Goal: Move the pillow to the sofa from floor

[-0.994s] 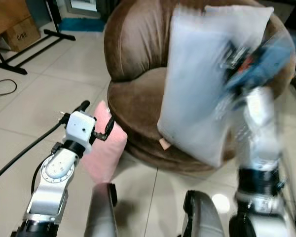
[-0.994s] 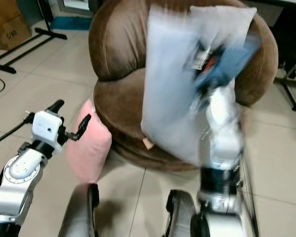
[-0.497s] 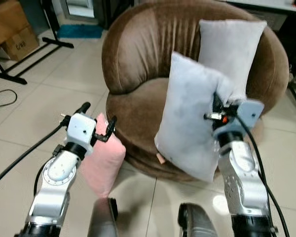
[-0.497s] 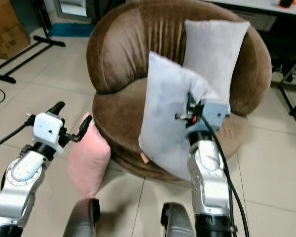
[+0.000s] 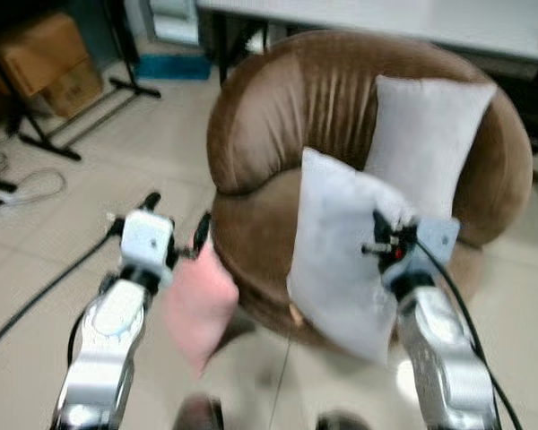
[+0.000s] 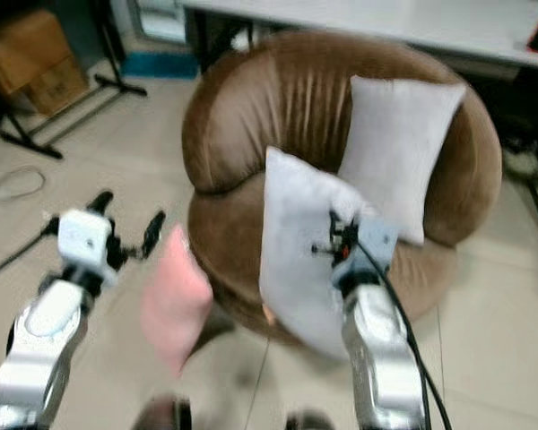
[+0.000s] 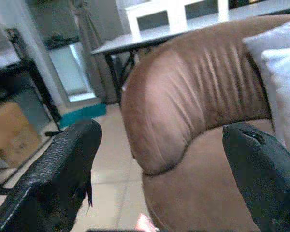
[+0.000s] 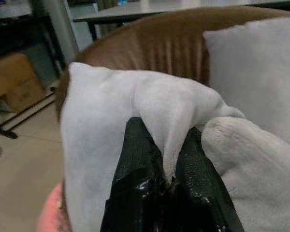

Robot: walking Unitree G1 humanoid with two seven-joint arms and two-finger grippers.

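Right wrist view: the right tool (image 8: 166, 169) has its two black fingers pinched together on a fold of the grey pillow (image 8: 111, 121).
Pillow position: the grey pillow hangs upright from the right tool (image 5: 387, 248) in front of the sofa (image 5: 278, 116), its lower corner overlapping the seat's front edge; whether it rests on the seat cannot be told.
Left tool: the left tool (image 5: 175, 228) is held out with fingers spread apart and nothing between them, just above the pink pillow (image 5: 197, 305).
Done: judged from the frames, the grey pillow is lifted clear of the floor (image 5: 45, 242).
Left to do: carry it over the seat and let go; the pink pillow leans against the sofa base.
Seat room: a second grey pillow (image 5: 426, 134) stands against the backrest on the robot's right; bare seat lies to its left.
Edges: curved arm and backrest wall the seat; approach from the front looks open.
Floor hazards: a cable (image 5: 31, 287) lies to the robot's left.
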